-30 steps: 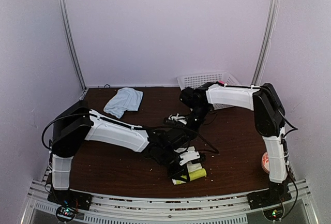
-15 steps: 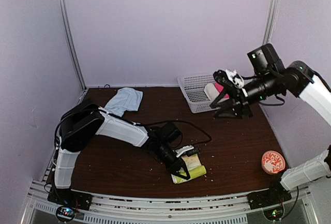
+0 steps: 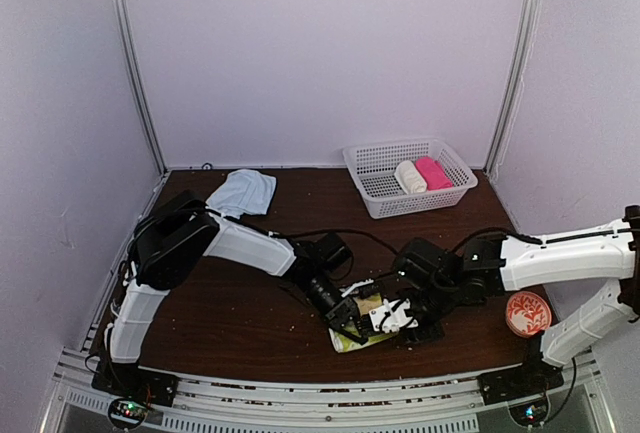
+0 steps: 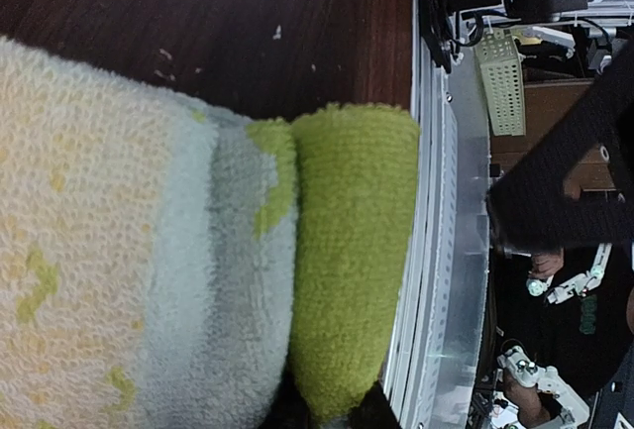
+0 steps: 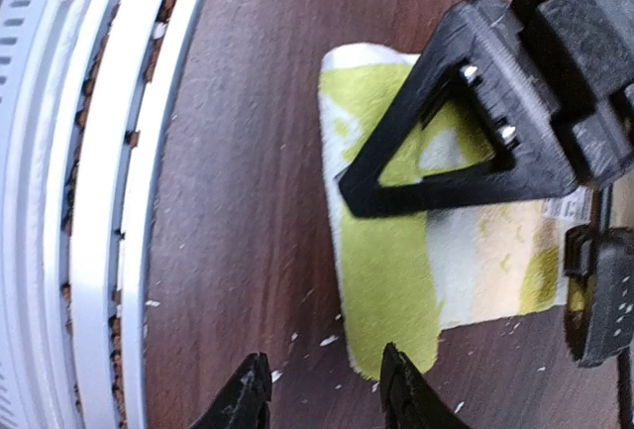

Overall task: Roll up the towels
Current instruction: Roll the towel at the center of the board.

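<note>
Yellow-green towel (image 5: 388, 280) lies half rolled at the table's (image 3: 230, 323) near edge, its rolled green side running along that edge. The left gripper (image 3: 352, 315) sits right on it, though I cannot tell whether those jaws pinch the cloth. The right gripper (image 5: 325, 354), jaws spread, faces the roll's end from just beside it, and I'd guess it closes there next. The blue towel (image 3: 240, 193) lies unrolled at the far left, well apart.
</note>
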